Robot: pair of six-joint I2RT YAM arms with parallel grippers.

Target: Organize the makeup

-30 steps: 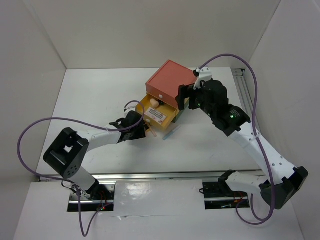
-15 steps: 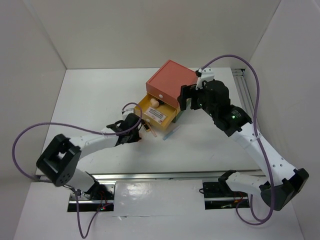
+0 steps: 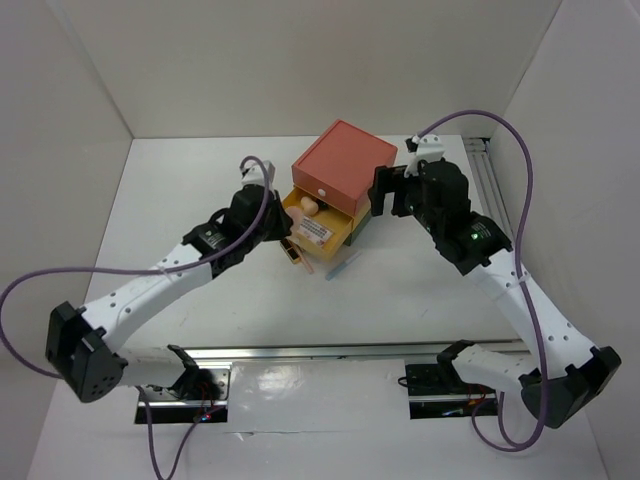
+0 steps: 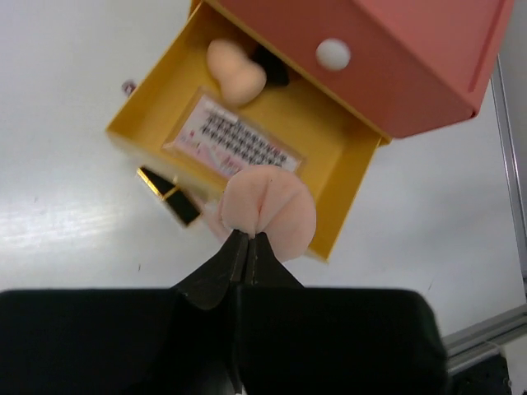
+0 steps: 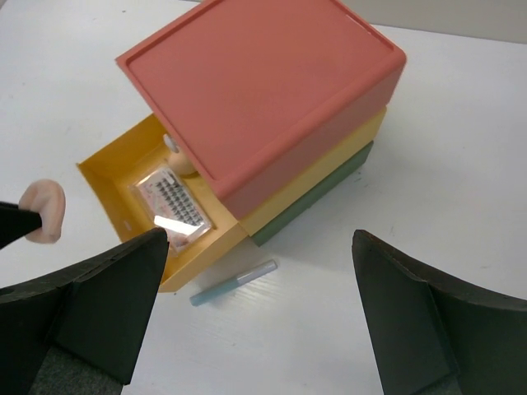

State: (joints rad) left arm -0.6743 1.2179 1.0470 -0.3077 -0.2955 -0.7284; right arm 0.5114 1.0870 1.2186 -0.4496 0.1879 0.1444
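Note:
My left gripper [image 4: 249, 240] is shut on the edge of a round peach puff [image 4: 268, 207], held just above the front rim of the open yellow drawer [image 4: 346, 177]. The puff [image 5: 43, 210] also shows at the left of the right wrist view. Inside the drawer lie a peach sponge [image 4: 235, 70], a clear lash pack [image 4: 239, 144] and a dark item [image 4: 272, 66] half hidden under the coral box. A black-and-gold lipstick [image 4: 169, 195] lies on the table by the drawer's front. A blue stick [image 5: 235, 282] lies in front of the box. My right gripper [image 5: 263, 317] hangs open above the table, holding nothing.
The stacked drawer box [image 3: 340, 165] has a coral top, a yellow middle drawer pulled out towards the left, and a green bottom layer [image 5: 317, 197]. White walls enclose the table; a metal rail [image 3: 490, 185] runs along the right side.
My left arm has risen from the table in front of the drawer and swung back over the drawer's edge, with its jaws now closed on the puff. The right arm has shifted slightly right.

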